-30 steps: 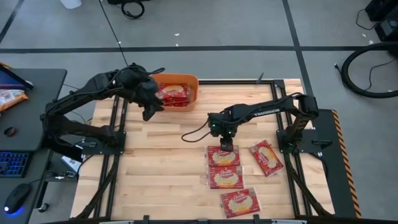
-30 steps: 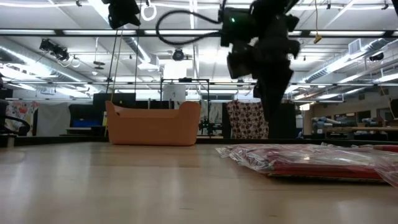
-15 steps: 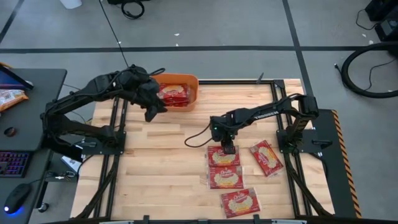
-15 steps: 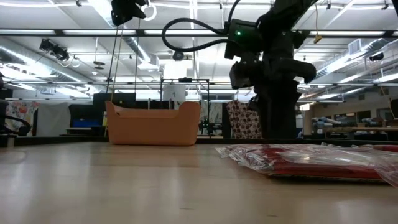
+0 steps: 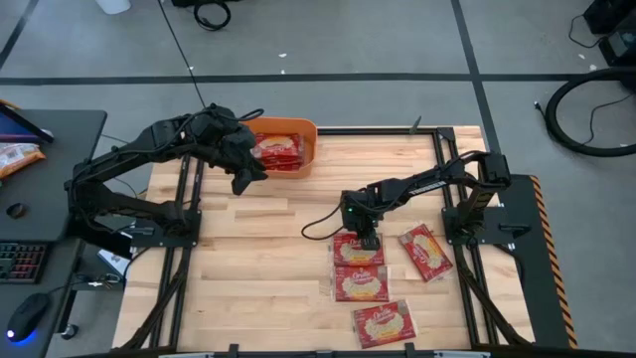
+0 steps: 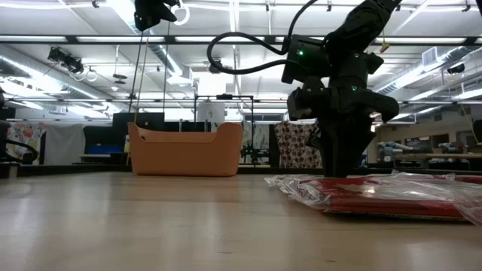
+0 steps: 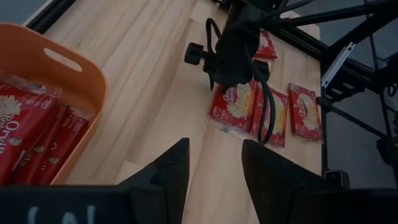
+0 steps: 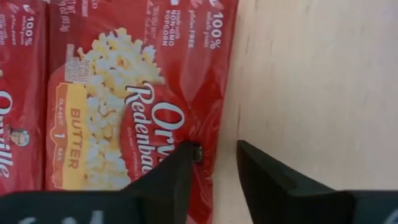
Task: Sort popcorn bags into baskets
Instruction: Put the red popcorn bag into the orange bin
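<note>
Three red popcorn bags lie flat in a row near the table's near edge (image 5: pixel 356 249) (image 5: pixel 361 283) (image 5: pixel 383 321), and another (image 5: pixel 425 251) lies to their right. More bags lie in the orange basket (image 5: pixel 310 149) at the far edge. My right gripper (image 5: pixel 363 236) (image 8: pixel 216 155) is open and low over the far edge of the row's farthest bag (image 8: pixel 124 99). My left gripper (image 5: pixel 241 171) (image 7: pixel 214 165) is open, high beside the basket (image 7: pixel 93 106) and holds nothing. My right gripper comes from above, pointing down, at the far edge (image 8: pixel 216 127) of the farthest bag. One finger (image 8: pixel 185 163) stands over the bag's red border, the other (image 8: pixel 252 163) over bare wood beyond the edge. Whether the fingertips touch the bag I cannot tell.
Bare wood lies between the basket and the bags (image 5: pixel 288 229). Black frame rails run along the table's left and right sides (image 5: pixel 189 249). A side desk on the left carries an orange snack bag (image 5: pixel 15 154), a keyboard and a mouse. In the low view the bags (image 6: pixel 376 196) lie close by.
My right gripper has come down from above the table, a little toward the near edge, until its fingers stand at the far edge of the farthest bag. The bags have stayed where they were.
</note>
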